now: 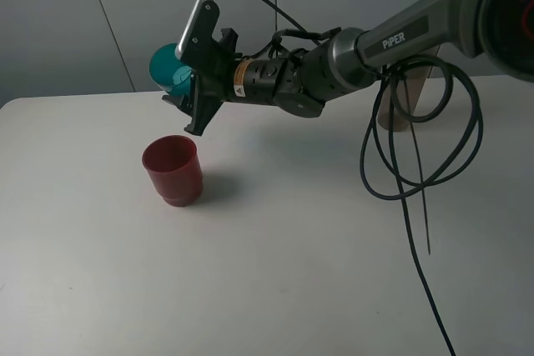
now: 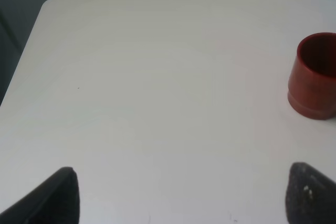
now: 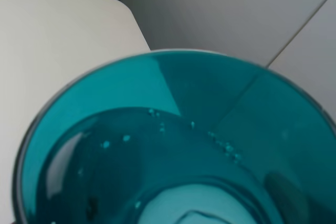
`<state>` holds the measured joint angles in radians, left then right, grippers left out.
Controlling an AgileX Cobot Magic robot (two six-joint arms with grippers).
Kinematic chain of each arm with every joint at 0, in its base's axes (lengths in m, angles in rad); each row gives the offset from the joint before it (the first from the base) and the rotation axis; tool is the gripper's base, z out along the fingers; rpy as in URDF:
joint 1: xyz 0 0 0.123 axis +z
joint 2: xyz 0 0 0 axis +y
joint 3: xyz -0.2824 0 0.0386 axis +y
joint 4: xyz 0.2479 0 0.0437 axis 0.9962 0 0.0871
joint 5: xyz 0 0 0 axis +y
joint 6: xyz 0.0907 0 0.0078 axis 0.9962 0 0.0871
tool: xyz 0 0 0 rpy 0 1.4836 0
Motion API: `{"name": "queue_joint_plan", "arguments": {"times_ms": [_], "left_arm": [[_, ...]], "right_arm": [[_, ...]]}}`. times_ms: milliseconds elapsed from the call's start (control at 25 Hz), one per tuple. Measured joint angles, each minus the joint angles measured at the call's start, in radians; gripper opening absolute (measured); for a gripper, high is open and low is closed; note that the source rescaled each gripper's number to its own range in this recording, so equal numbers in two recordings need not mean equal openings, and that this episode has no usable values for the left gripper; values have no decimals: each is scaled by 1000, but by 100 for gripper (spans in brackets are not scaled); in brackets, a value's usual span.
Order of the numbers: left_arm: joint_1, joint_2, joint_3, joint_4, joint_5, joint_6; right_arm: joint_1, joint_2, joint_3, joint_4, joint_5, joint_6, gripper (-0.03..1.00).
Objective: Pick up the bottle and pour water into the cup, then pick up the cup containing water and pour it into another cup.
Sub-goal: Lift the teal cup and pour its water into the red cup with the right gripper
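The left pincer [image 2: 184, 203] stood wide open and empty, with the dark red cup [image 1: 173, 170] off to its side. That cup sat below the right pincer [image 1: 190, 93] and nearer than it. The right pincer was clamped on the teal tumbler [image 1: 164, 65], which hung in the air. To pour cleanly, I judged that the rim should come over the red cup's mouth before a slow roll. The tumbler's long axis leaned off upright, mouth toward the wrist camera. How far it leaned was unclear.

The teal cup [image 3: 157, 145] was glossy translucent plastic, beaded with droplets inside. The red cup [image 1: 173, 170] looked like opaque plastic with a duller sheen. The white table [image 1: 292, 289] was smooth and matt; the arm's grey casing [image 1: 417, 27] had a satin finish, its black cables [image 1: 364, 160] rubbery.
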<state>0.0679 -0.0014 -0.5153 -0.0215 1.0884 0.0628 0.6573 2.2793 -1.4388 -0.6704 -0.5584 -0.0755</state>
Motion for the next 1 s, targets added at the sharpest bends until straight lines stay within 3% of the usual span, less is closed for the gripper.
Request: {"name": "queue_joint_plan", "arguments": {"times_ms": [360, 1000], "left_arm": [[0, 0, 0, 8, 0, 0], [0, 0, 0, 10, 0, 0]], "right_arm": [[0, 0, 0, -1, -58, -317, 6], [0, 0, 0, 58, -85, -669, 6]]}}
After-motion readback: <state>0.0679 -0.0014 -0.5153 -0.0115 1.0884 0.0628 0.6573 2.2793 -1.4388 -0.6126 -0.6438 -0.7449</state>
